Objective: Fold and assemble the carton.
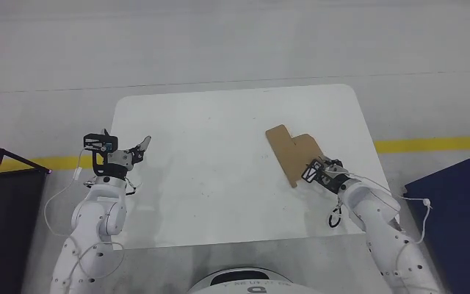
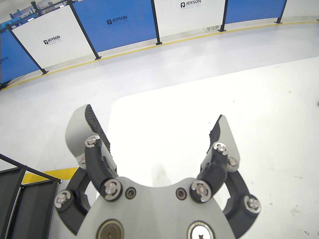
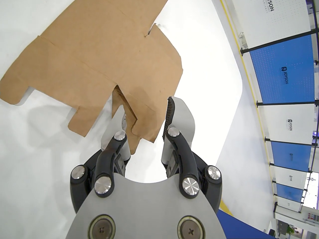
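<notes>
- Leftmost, the left gripper [image 2: 154,118] hangs above the table's [image 1: 213,184] left edge, jaws spread wide with nothing between them. It is well apart from the carton, and I judge it is parked there until a second grip is needed.
- Further right, the carton [image 1: 288,151] lies flat and unfolded on the right half of the table. Its creases and slits face up and no wall is raised yet.
- As a container it does not exist yet. It is a flat blank and holds nothing.
- Rightmost, the right gripper [image 3: 144,110] sits at the carton's near edge, jaws apart and straddling a flap [image 3: 147,125]. One finger [image 3: 172,115] stands just beside the flap's edge, and the other is in full view in front of the cardboard.
- Probably this placement sets up a pinch on that flap, so the sheet can be lifted or bent along a crease. I cannot tell whether the pads already touch it.
- Folding has barely begun.
</notes>
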You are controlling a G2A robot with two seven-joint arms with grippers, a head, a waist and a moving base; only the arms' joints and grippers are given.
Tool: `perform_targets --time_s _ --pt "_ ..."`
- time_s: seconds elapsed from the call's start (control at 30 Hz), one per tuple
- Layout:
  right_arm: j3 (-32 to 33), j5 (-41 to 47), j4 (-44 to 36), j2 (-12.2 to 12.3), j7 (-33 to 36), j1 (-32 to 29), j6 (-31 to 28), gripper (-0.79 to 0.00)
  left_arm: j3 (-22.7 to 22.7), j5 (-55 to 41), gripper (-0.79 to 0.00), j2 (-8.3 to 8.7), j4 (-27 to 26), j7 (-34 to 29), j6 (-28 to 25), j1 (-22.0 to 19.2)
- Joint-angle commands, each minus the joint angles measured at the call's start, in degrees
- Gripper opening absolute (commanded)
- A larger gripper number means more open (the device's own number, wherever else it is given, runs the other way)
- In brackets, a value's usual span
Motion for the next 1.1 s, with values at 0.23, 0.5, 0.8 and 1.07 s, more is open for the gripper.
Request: perform_targets --time_s 0.23,0.5,0.8,1.07 --pt "-2.82 -2.75 0.36 -0.26 1.54 1.49 1.37 -0.409 0.0 0.0 0.0 0.0 0.0 0.0 0.0 0.0" --pt "-5.93 -4.59 1.76 -0.76 3.47 4.36 3.33 -0.419 0.0 0.0 0.0 0.0 0.0 0.0 0.0 0.0" --pt "-9.54 -9.54 3.75 -1.12 5.09 6.08 4.24 -0.406 0.0 0.0 0.0 0.0 0.0 0.0 0.0 0.0" --pt "-9.84 -11.78 3.41 -1.11 4.94 5.6 4.72 -0.409 0.0 0.0 0.0 0.0 0.0 0.0 0.0 0.0"
